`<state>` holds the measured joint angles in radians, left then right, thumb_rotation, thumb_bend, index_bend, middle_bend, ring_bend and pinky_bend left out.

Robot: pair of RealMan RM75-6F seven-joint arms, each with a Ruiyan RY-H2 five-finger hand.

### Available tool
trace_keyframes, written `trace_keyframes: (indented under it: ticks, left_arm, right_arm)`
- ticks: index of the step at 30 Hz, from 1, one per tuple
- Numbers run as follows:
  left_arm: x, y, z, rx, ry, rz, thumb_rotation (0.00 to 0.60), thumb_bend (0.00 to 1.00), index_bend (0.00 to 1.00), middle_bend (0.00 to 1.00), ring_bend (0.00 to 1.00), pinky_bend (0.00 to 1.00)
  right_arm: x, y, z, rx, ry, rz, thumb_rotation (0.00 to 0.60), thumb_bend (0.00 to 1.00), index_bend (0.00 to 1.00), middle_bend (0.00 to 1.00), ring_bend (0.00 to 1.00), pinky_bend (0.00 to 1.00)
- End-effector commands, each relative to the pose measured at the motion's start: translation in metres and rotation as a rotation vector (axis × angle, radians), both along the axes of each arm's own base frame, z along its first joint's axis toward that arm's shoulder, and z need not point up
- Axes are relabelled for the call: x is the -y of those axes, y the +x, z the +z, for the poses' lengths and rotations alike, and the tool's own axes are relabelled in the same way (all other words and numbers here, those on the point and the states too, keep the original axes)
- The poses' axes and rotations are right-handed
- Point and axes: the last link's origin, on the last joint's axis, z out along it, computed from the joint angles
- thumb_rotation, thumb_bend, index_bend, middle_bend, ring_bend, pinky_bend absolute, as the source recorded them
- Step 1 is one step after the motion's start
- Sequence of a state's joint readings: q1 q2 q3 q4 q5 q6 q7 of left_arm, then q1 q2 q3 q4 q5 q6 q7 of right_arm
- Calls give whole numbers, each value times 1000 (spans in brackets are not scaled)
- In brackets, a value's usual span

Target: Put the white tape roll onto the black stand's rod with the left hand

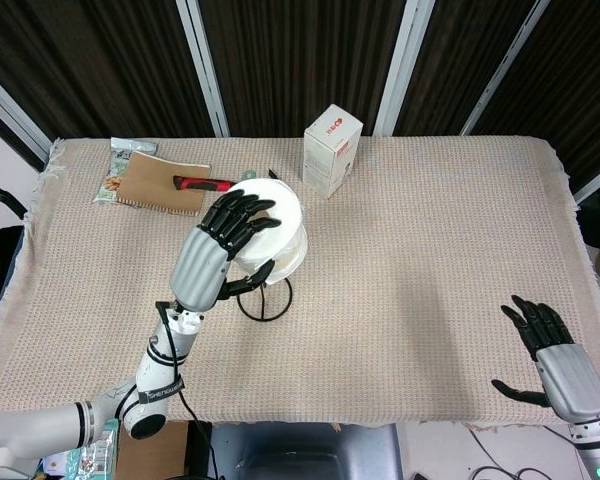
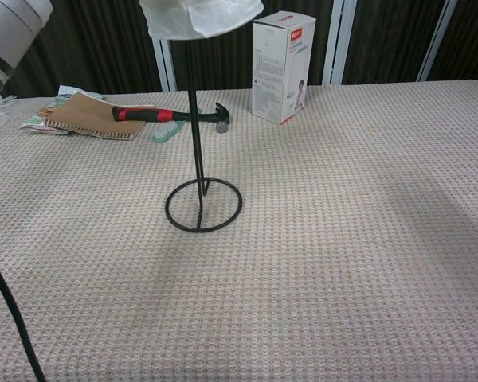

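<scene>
My left hand (image 1: 225, 243) grips the white tape roll (image 1: 282, 232) from its left side, right over the black stand (image 1: 265, 298). In the chest view the roll's lower end (image 2: 200, 17) sits at the top of the upright rod (image 2: 194, 119), which rises from a ring base (image 2: 203, 204). The rod's tip is hidden by the roll. My right hand (image 1: 560, 364) hovers open at the table's near right corner, holding nothing.
A white carton (image 1: 331, 150) stands at the back centre. A red-handled hammer (image 2: 167, 115), a green brush (image 2: 167, 131) and a brown notebook (image 1: 160, 182) with a packet (image 1: 112, 180) lie at the back left. A black cable (image 2: 8, 310) hangs at the near left.
</scene>
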<state>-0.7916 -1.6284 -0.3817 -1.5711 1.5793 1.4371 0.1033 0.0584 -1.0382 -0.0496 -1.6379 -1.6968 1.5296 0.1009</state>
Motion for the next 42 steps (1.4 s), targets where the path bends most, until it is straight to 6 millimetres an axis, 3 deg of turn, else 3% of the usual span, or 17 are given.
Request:
trace_keyframes:
  ticks: [1,9,13,15,18,24,26,30,39,42]
  left_arm:
    - [1,-1,-2,-7,-9,1,600,806,650,701,687,973]
    - [-1,-6,-7,-26,-28,11,600,799,650,701,687,973]
    - [-1,-7,-10,-33,-40,5,600,747,631,683,648,937]
    - [-2,-9,-12,-60,-45,11,600,673,572,637,568,839]
    - [-2,-11,-14,-83,-46,16,600,523,370,483,400,637]
    - [-1,-13,-16,-104,-59,18,600,414,60,160,67,209]
    - [0,-14,-15,-106,-61,23,600,399,11,73,9,130]
    - [2,-16,-13,-122,-59,26,600,388,0,0,0,87]
    - [14,-29,-2,-114,-67,23,600,374,0,0,0,82]
    - [22,-43,8,-123,-64,30,600,371,0,0,0,79]
  right_arm:
    - [0,0,0,0,-2,1,600,0,0,0,0,0]
    - [-1,0,0,2,-5,1,600,0,0,0,0,0]
    - [-1,0,1,3,-6,-1,600,0,0,0,0,0]
    - [-1,0,1,4,-7,-1,600,0,0,0,0,0]
    - [-1,0,1,5,-7,-1,600,0,0,0,0,0]
    - [-1,0,1,8,-9,-2,600,0,0,0,0,0]
    - [-1,0,2,9,-9,-2,600,0,0,0,0,0]
    - [-2,0,2,7,-8,3,600,0,0,0,0,0]
    - [-4,1,0,5,-6,8,600,0,0,0,0,0]
    - [-5,2,-2,1,1,9,600,0,0,0,0,0]
